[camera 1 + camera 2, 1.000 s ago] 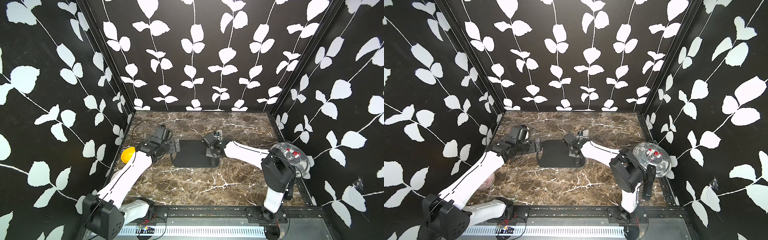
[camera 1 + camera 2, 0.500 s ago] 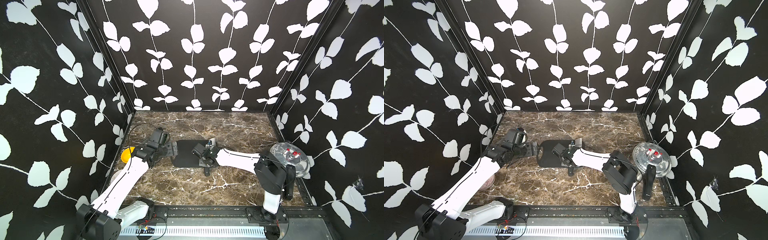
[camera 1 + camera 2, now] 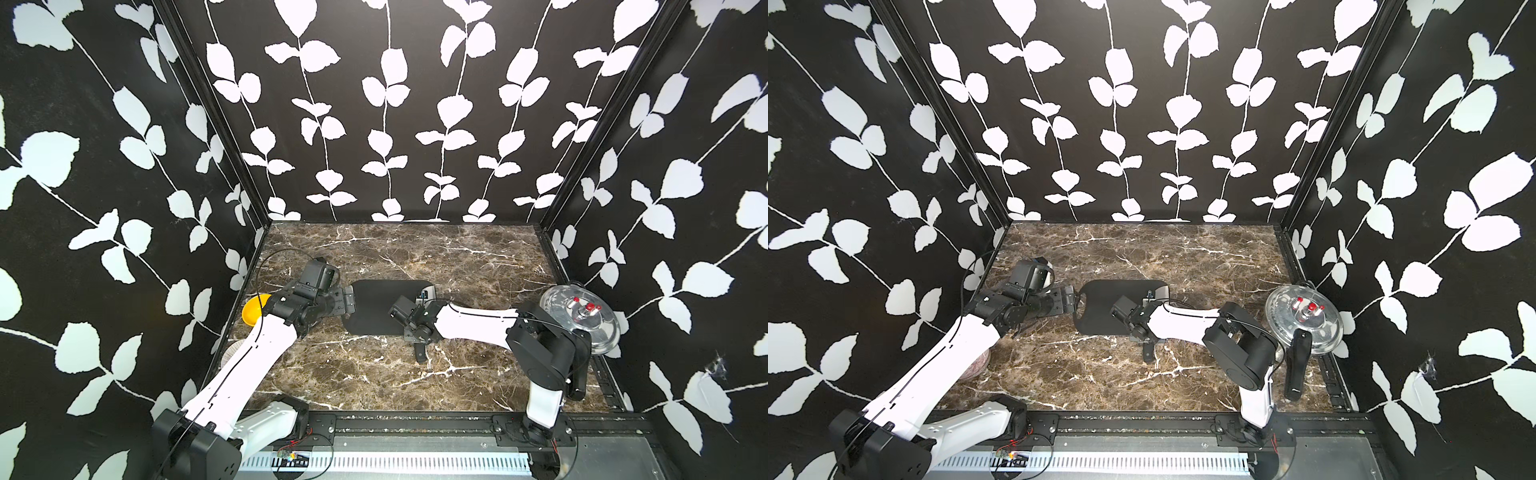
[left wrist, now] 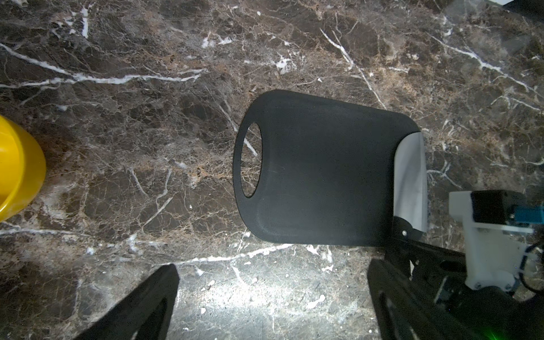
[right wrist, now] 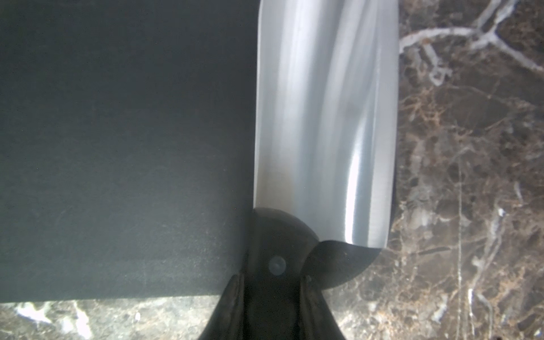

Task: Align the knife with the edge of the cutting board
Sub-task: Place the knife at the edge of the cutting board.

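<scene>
The knife (image 5: 323, 117) is being gripped by its black handle in the right gripper (image 5: 272, 282), whose jaws are being pressed shut on the handle just behind the first rivet. This is presumably being done so that the blade can be steered without the steel itself being touched. The broad blade is being laid flat on the cutting board (image 5: 117, 147), at the end away from the oval handle hole. There its outer long side is being brought about level with the board's short edge, perhaps a little past it over the marble tabletop (image 4: 147, 88). The long axis of the knife is being run along that short edge. In both top views the blade (image 3: 426, 293) (image 3: 1162, 293) is being pointed toward the back wall, while the handle is being left jutting past the board's near long edge, toward the robot's base. The left gripper (image 4: 272, 266) is being held low beside the handle-hole end of the board, with its jaws wide apart and nothing between them. Whether the board is being touched by it cannot be told. It is judged to be stationed there to stop the board sliding while the knife is being trued up. A yellow bowl (image 4: 17, 167) and a glass pot lid (image 3: 579, 316) are being left well apart from the work.
</scene>
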Robot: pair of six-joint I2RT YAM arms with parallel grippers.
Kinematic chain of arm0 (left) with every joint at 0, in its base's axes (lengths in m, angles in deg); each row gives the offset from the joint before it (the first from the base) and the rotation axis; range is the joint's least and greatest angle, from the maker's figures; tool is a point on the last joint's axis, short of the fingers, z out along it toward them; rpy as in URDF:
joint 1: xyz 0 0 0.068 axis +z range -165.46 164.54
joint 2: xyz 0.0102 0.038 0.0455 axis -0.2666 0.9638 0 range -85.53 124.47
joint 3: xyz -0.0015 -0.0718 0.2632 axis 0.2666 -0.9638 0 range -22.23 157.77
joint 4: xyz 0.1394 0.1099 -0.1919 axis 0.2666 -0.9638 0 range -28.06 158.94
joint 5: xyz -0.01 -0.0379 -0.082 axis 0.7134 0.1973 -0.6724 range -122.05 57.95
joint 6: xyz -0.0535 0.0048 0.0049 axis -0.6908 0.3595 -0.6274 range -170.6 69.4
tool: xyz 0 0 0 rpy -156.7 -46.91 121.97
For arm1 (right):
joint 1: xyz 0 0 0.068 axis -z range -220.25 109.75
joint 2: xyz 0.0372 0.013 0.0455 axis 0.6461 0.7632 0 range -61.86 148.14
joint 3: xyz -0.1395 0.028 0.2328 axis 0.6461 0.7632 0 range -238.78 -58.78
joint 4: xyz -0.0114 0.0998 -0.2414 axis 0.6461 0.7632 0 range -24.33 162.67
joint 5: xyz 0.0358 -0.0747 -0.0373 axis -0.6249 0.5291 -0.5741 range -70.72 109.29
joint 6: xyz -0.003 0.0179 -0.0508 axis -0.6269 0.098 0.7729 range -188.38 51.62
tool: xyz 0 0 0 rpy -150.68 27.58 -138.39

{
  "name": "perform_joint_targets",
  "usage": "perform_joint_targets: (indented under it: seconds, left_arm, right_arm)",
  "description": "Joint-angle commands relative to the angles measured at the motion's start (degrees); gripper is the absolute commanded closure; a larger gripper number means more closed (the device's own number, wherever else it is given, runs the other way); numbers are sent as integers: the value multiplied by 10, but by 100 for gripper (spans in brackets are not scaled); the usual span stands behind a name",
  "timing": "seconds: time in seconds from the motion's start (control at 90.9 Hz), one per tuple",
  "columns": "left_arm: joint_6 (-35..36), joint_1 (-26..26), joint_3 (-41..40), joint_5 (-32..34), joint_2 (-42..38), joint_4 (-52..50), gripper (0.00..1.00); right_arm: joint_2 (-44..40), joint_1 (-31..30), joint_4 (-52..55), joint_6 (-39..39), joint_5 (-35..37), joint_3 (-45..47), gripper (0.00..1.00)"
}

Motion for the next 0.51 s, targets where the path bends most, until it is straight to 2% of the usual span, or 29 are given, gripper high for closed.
perform_joint_targets:
  seconds: [0.0,0.495]
  left_arm:
    - [-6,2,-5,-3,-2,5,2]
    - [-19,3,-7,-11,11,18,2]
  right_arm:
    - [-8,-5,-17,8,-1,1,100]
    - [-13,2,-6,13,-3,0,100]
